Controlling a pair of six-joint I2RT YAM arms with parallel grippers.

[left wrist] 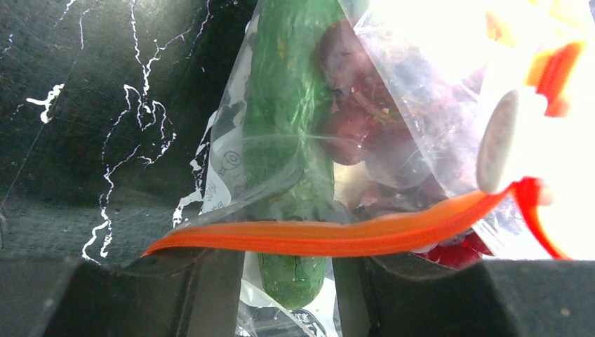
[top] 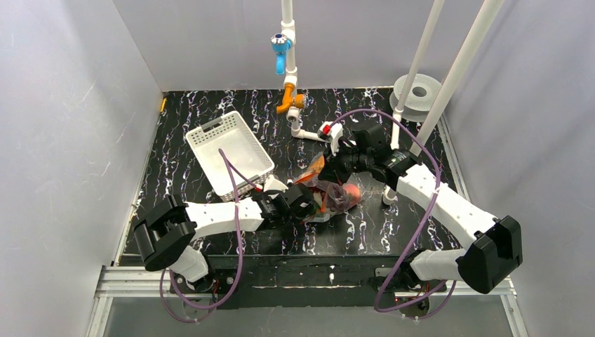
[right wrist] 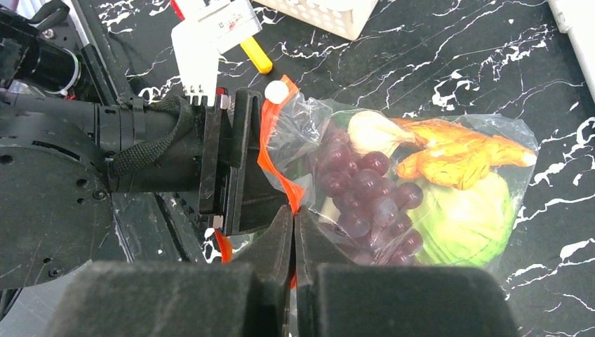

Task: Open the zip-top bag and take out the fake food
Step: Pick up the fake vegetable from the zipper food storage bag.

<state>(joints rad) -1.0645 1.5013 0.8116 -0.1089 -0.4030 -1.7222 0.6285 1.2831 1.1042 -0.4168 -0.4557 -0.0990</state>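
Your right claw point(right wrist: 293, 225) is clamped on the zip-top bag point(right wrist: 312, 116) by its orange strip point(right wrist: 269, 133); should that thin hold slip, the left claw point(left wrist: 288, 284) opposite, if it is closed on the cucumber point(left wrist: 284, 119), could drag the whole bag

In the left wrist view the cucumber point(left wrist: 288, 126) is cut off by the top edge. The right part of the zip-top bag point(left wrist: 231, 161) is washed out by glare, so the pieces there cannot be named. The fingers of the left end effector point(left wrist: 288, 277) are blurred and cut off by the lower edge; whether the cucumber is pressed by them cannot be told.

In the right wrist view the basket point(right wrist: 330, 17) is cut off at the top. Part of the zip strip point(right wrist: 266, 140) is hidden behind the left end effector. The right end effector point(right wrist: 292, 228) is blurred and cut off below. The green round vegetable point(right wrist: 470, 217) is partly covered by the grape bunch point(right wrist: 365, 189).
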